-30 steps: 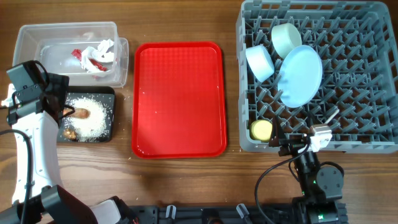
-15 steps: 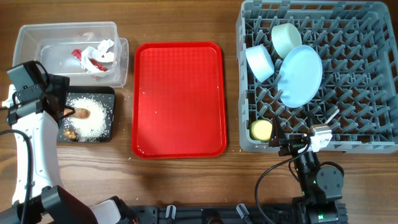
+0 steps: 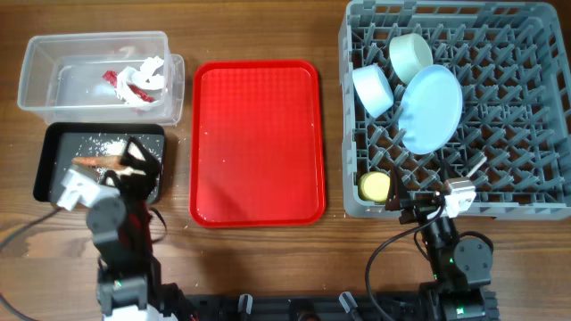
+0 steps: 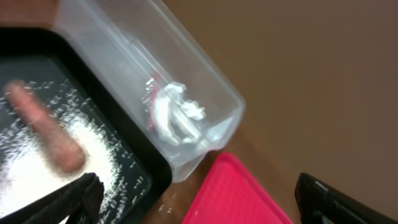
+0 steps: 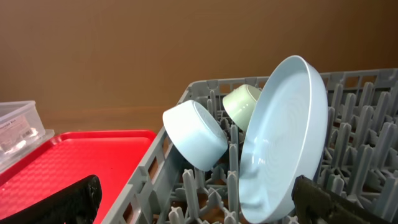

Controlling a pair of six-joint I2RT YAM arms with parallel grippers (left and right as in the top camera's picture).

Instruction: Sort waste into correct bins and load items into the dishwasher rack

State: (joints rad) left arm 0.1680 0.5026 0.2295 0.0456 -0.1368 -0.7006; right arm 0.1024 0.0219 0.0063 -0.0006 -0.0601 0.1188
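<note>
The clear tub (image 3: 36, 67) holds the red-and-white wrapper (image 3: 134, 78), which also shows in the left wrist view (image 4: 171, 112). The black tray (image 3: 49, 156) holds white rice (image 4: 37, 177) and the carrot-like stick (image 3: 96, 161). The dark scrap is hidden. My left gripper (image 3: 132, 169) hangs open and empty over the tray's right end (image 4: 199, 205). The grey rack (image 3: 535, 201) holds the plate (image 3: 431, 107), light blue bowl (image 3: 373, 89), green bowl (image 3: 410, 55) and yellow cup (image 3: 375, 185). My right gripper (image 3: 412, 203) is open and empty at the rack's front edge (image 5: 196, 202).
The flat red tray (image 3: 257, 143) lies between the bins and the rack. A few rice grains (image 4: 165, 208) lie on the table beside the black tray. A pale slanted handle (image 3: 475, 164), perhaps the spoon, rests in the rack's front part.
My left arm has swung from the table's left edge down to the front. Its gripper now sits over the black tray's right end. The right arm has not moved.
</note>
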